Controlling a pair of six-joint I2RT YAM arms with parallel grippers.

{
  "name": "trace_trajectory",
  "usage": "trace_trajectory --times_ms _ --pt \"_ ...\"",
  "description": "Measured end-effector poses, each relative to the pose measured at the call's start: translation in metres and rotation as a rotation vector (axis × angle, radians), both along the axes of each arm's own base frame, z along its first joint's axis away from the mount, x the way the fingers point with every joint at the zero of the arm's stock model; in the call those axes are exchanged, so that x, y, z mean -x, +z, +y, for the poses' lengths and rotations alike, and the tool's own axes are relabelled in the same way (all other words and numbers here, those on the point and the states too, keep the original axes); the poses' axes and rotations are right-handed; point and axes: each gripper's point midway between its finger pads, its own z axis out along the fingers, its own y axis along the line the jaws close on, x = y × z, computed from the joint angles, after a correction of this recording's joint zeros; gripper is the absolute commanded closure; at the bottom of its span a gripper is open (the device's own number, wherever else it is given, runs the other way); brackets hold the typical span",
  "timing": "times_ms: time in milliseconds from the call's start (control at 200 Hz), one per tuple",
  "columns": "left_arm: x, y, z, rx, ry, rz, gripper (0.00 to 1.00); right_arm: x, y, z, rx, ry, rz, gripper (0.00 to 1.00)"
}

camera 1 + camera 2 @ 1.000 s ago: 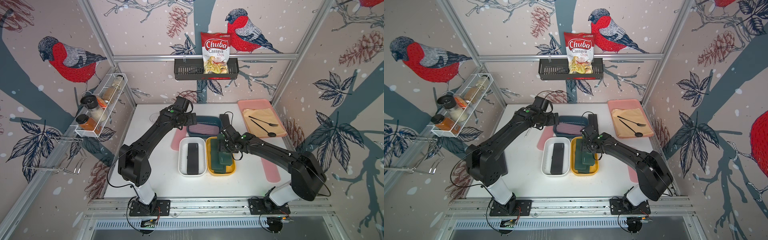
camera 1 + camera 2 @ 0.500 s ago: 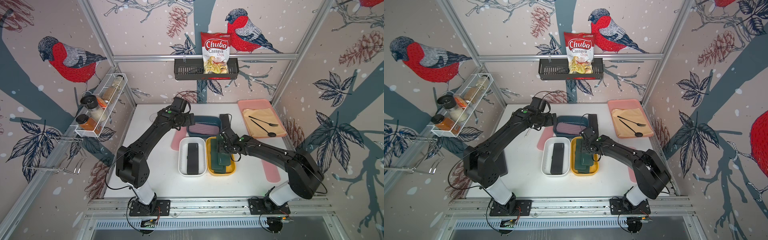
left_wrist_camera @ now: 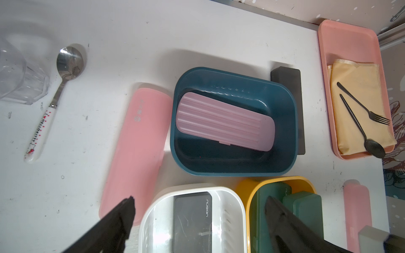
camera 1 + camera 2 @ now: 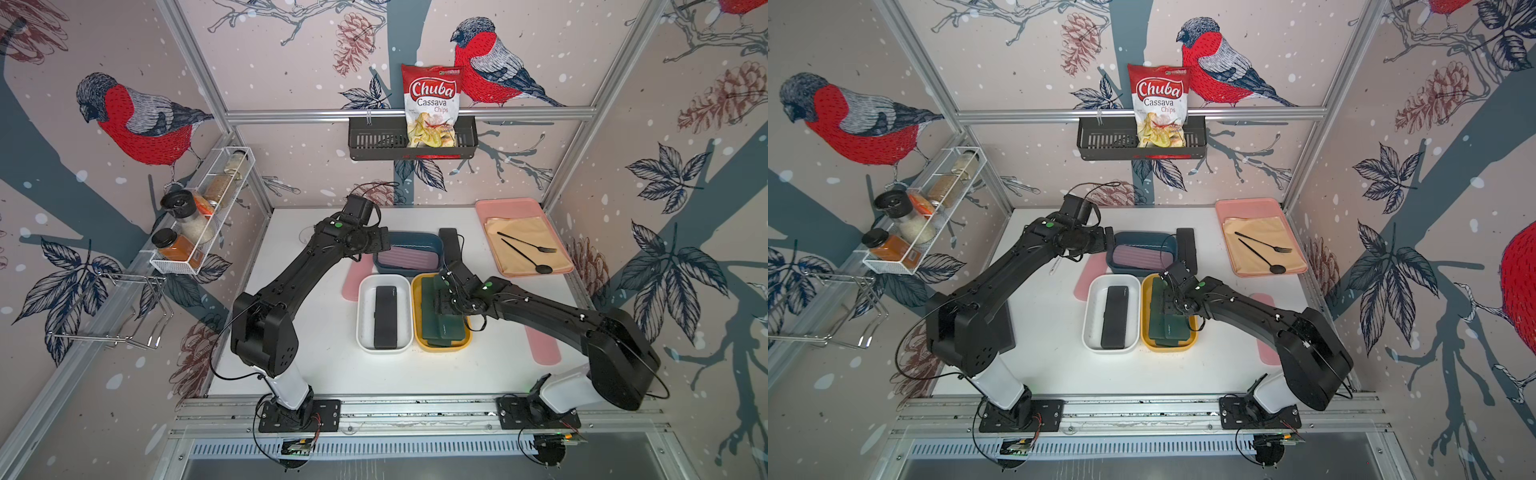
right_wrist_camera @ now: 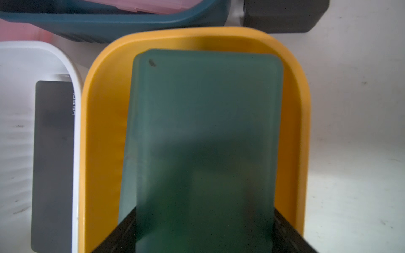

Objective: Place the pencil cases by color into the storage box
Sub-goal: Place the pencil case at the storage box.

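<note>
Green pencil case [image 5: 203, 131] pinched by right gripper [image 5: 203, 219], low in yellow tub [image 5: 105, 109] | we should lower flat, square to walls, then release | left gripper [image 3: 199, 201] spread near pink case [image 3: 135, 149]

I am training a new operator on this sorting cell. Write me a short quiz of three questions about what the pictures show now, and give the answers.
1. Multiple choice: in which plastic tub does the flat black pencil case with white lettering lie? A) dark blue B) white C) yellow
2. True or false: the left gripper is shut on a pencil case.
3. Fill in: the right gripper holds a matte dark green pencil case over the ____ tub.

Key
1: B, the white rounded tub.
2: False. It is open and holds nothing.
3: yellow; it is the yellow tub.
</note>
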Motion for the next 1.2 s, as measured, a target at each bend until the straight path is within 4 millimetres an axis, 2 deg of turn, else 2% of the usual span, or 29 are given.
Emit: trace_trajectory --times_ms 590,905,1201 --pt "0.000 -0.002 0.000 -0.002 0.000 0.005 0.04 -0.006 -0.011 0.001 0.020 -0.009 -0.005 0.38" --pt "0.000 -0.002 0.000 -0.002 0.000 0.005 0.04 -0.009 -0.011 0.002 0.019 -0.013 -0.016 0.27" --pt "0.000 -0.002 0.000 -0.002 0.000 0.004 0.04 -0.010 -0.015 0.002 0.026 -0.011 -0.015 0.11"
